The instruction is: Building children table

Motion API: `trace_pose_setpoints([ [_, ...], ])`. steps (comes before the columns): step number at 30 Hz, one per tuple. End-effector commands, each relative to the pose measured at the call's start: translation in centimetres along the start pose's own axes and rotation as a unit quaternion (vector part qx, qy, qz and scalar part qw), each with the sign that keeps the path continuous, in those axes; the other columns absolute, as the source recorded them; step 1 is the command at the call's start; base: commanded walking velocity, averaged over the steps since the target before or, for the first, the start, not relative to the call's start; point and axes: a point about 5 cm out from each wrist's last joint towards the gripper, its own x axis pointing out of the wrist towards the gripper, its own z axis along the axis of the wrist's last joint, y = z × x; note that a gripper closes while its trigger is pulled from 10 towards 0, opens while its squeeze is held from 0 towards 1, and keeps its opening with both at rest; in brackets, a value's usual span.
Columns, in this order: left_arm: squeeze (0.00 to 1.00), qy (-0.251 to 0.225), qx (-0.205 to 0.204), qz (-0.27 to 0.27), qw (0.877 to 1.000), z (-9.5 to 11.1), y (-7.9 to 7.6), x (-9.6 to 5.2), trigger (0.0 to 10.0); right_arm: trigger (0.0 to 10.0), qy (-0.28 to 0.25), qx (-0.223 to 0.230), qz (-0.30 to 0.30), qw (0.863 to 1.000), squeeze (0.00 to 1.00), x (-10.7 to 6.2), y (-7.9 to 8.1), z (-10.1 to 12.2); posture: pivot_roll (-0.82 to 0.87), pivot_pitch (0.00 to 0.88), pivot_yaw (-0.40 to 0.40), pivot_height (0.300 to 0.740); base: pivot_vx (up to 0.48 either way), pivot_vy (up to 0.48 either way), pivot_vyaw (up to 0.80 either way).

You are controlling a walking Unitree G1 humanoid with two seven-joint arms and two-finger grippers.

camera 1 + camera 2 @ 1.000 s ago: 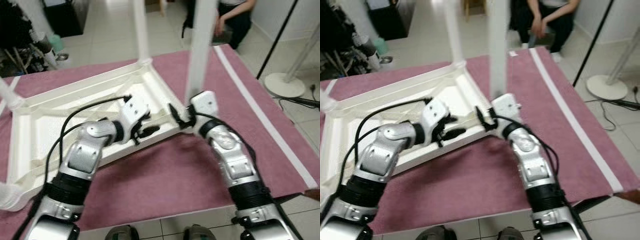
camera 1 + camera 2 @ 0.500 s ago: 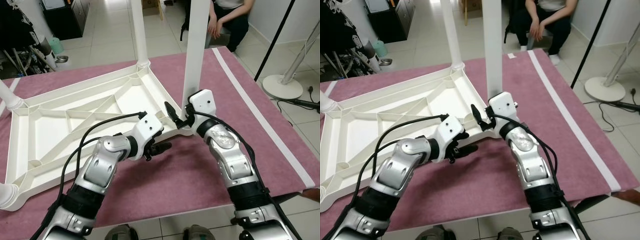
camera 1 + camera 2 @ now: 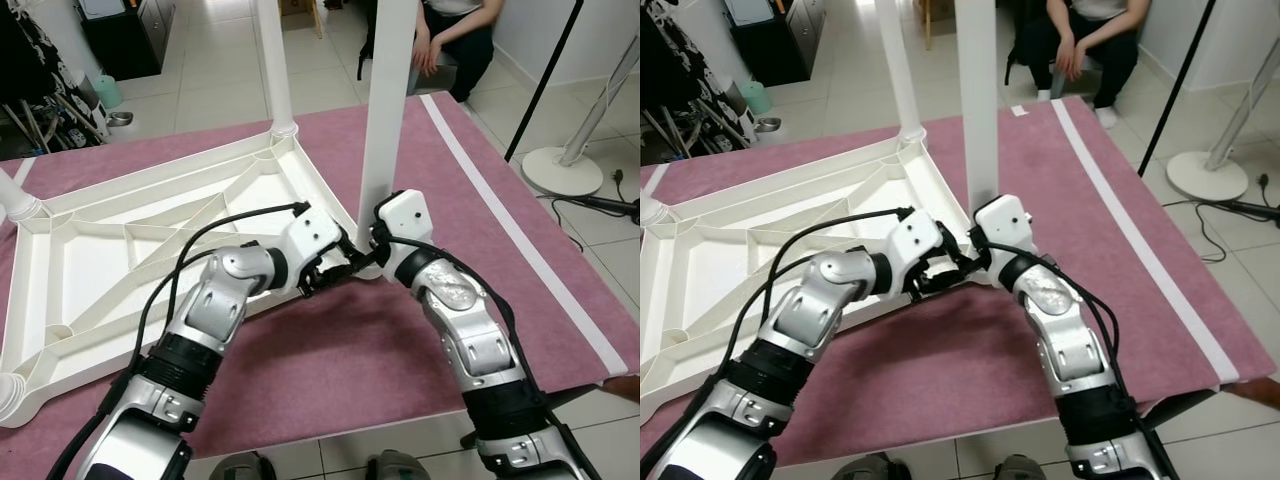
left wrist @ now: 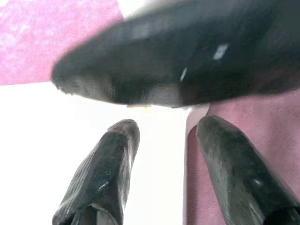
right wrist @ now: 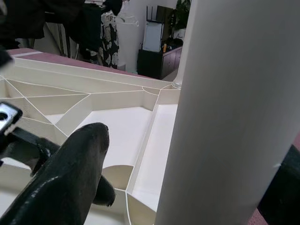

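A white plastic children's table (image 3: 150,250) lies upside down on a pink-covered bench (image 3: 330,350), its ribbed underside facing up and taking the left and centre of the head views. At the far left edge of the frame a short leg stub (image 3: 15,205) rises from one corner of the table, and another corner (image 3: 10,395) sits at the lower left. Further right, a white leg (image 3: 272,65) stands upright in the far corner socket at top centre. The left claw (image 3: 335,268) reaches in from the lower left to the near right corner of the table; in the left wrist view its two black fingers (image 4: 101,178) stand apart with white plastic and pink cloth showing between them, so it is spread and pinches nothing. Just to its right, a second white leg (image 3: 385,100) stands upright at that same near right corner. The right claw (image 3: 368,258) is at the base of this leg, its white wrist housing just beside it; in the right wrist view one black finger (image 5: 70,173) lies on one side of the broad white leg, but the other finger is hidden, so I cannot tell whether this claw is gripping. A white stripe (image 3: 520,230) runs along the bench cover toward the right. At the top right a seated person (image 3: 455,35) is on the tiled floor side, and a round white stand base (image 3: 565,170) sits at the right edge.
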Motion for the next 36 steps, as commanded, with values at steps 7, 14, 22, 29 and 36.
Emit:
trace_pose_setpoints([
  [7,0.00,0.061,-0.002,0.069,0.996,-2.4,0.6,0.9,10.0,10.0,0.010,0.015,0.023,1.000,0.00,0.1,0.8,-0.3,-0.04,0.000,0.138,0.740,0.000,0.000,0.00],
  [14,0.00,0.084,-0.018,0.076,0.993,-3.4,0.4,1.5,7.3,10.0,0.010,0.014,0.016,1.000,0.00,0.3,0.7,-0.2,-0.04,0.000,0.138,0.740,0.000,0.000,0.00],
  [22,0.00,0.074,-0.011,0.081,0.994,-3.3,0.5,1.6,0.0,10.0,0.029,0.014,-0.033,0.999,0.00,0.4,0.4,-0.9,-0.04,0.000,0.141,0.740,0.000,0.000,0.00],
  [29,0.00,0.058,0.003,0.076,0.995,-2.8,0.4,1.0,0.0,10.0,0.050,0.022,-0.091,0.994,0.00,0.1,0.3,-1.5,-0.04,0.000,0.137,0.740,0.000,0.000,0.00],
  [36,0.00,0.014,0.021,0.056,0.998,-0.7,0.1,0.6,0.0,10.0,0.065,0.022,-0.091,0.994,0.00,-0.1,2.5,-2.0,-0.04,0.000,0.136,0.740,0.000,0.000,0.00],
])
